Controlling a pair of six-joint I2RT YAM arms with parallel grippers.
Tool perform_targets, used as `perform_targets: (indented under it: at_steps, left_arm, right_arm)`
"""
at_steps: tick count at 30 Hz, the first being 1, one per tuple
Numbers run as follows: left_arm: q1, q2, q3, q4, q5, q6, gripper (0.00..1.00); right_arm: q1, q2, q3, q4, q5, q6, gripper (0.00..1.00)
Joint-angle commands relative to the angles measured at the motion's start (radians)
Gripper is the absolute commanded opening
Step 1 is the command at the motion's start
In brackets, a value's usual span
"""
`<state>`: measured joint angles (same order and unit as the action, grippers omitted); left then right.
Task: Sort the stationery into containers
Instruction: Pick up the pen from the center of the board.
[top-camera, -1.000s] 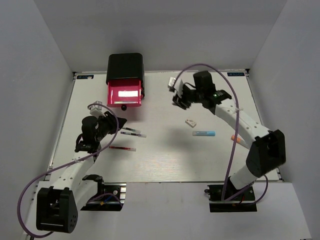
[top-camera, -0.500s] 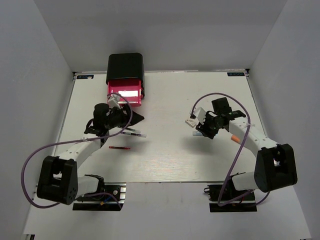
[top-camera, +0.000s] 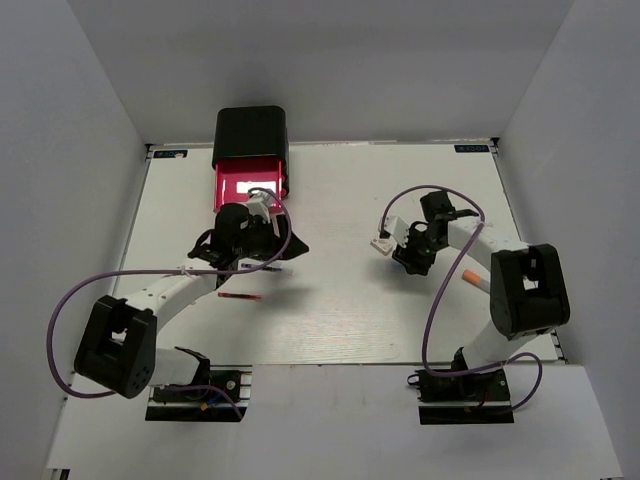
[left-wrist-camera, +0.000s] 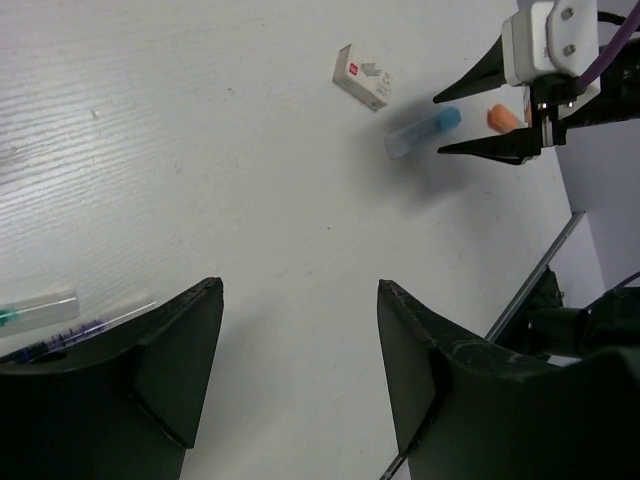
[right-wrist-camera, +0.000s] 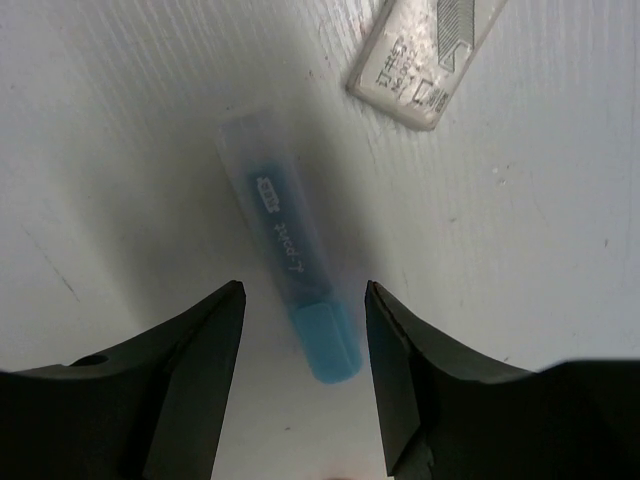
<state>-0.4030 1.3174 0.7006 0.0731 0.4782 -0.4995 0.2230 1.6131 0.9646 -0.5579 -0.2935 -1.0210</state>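
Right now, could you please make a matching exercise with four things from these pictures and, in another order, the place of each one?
Things:
1. blue bar
2. white eraser
3. red pen
4. pink-red drawer

Places:
A. pulled out of the black cabinet
B. straddled by the open right tool
C. on the table, on the near side of the left tool
D. beside the blue bar, outside the right tool

Pairs: 1-B, 2-D, 3-C, 4-A
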Motion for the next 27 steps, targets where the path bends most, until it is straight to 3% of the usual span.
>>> perform_targets:
  at_steps: [1,12,17,21,27]
  left_arm:
    - [-0.016,-0.063,0.01,-0.047,-0.072,0.027,0.73]
    - [-0.025,-0.32,-0.177,-0.165,-0.302,-0.166,0.75]
    - [-0.025,-0.418,-0.245,-0.182,-0.361,-0.276,0.75]
    - [-0.025,-0.469,-0.266,-0.24,-0.455,-0.366,0.75]
    - [-0.025,-0.498,-0.277,-0.251,-0.487,-0.422,0.75]
  right_arm:
    - [-0.007,0.037,0.063,-0.03,-0.047,-0.067,0.56]
    - [-0.007,0.094,0.033,-0.034,-0.061,-0.125,0.45]
    - [-0.001,0.045,0.029,-0.049,-0.124,-0.139,0.13]
    - [0.015,0.005,0.196,-0.146,-0.289,-0.128,0.0]
    - [0.11,0.08,0.494,-0.191,-0.513,-0.047,0.0]
